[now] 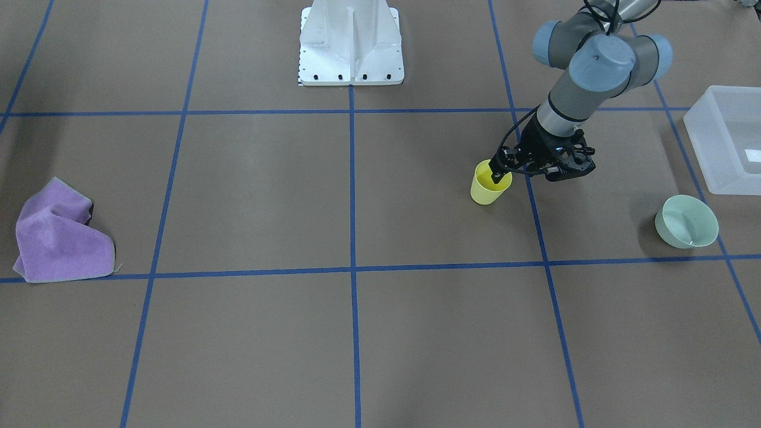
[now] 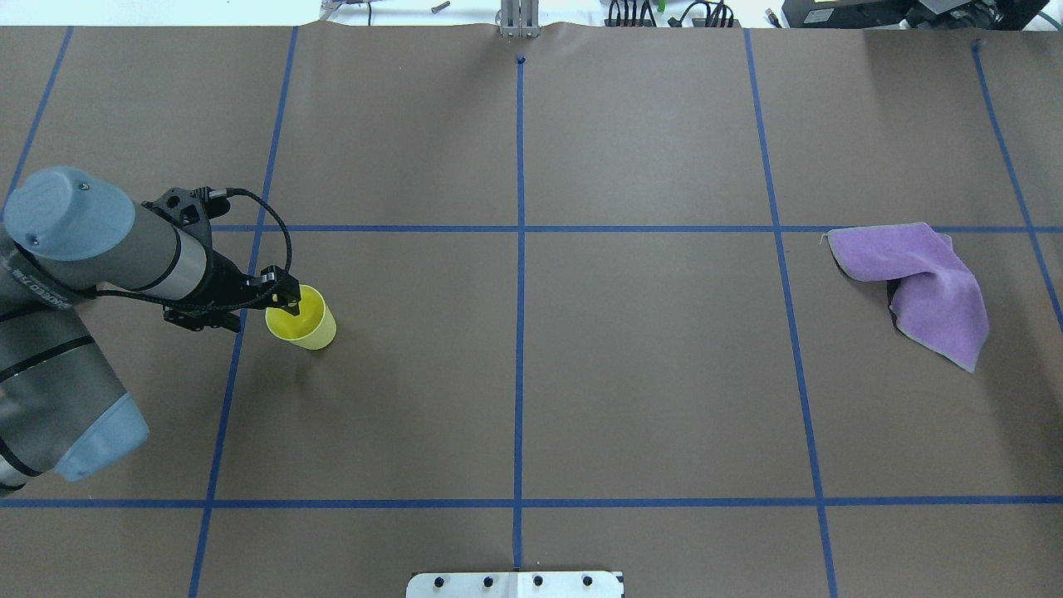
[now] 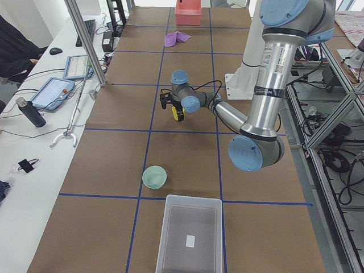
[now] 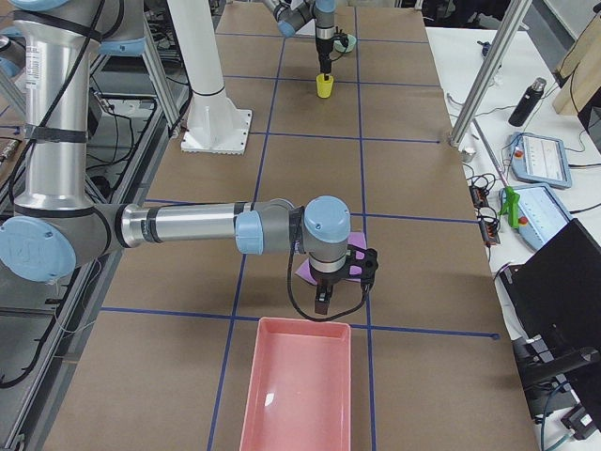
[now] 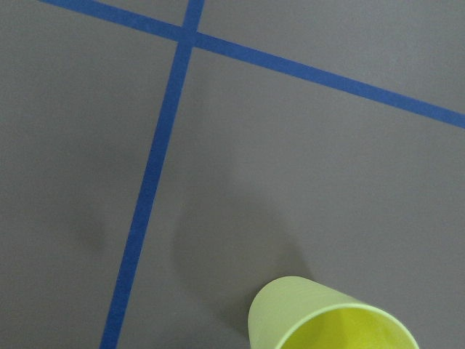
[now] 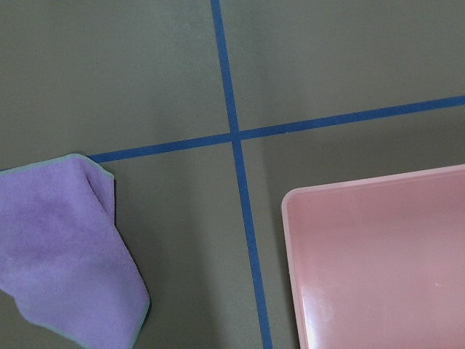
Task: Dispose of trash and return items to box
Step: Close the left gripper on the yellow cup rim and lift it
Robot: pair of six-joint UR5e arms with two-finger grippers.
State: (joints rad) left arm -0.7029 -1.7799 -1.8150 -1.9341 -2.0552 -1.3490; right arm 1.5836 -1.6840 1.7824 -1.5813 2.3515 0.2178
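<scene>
Yellow cup (image 2: 309, 328): left end effector (image 2: 291, 304) straddles its ten o'clock rim overhead; I cannot tell whether it is clamped. Right end effector (image 4: 322, 303) hangs open above the purple cloth.

We get bright, even light from above in every exterior view, and the brown table (image 1: 416, 333) shows flat, without hard glare. Shadows are soft and short: faint ones spread beside the yellow cup (image 5: 327, 320) in the left wrist view, a darker one sits under the fold of the purple cloth (image 2: 922, 274). The translucent box (image 1: 707, 142) looks washed out. Both wrist views come out greyer and dimmer than the rest, and a little soft, while the exterior ones are sharp
</scene>
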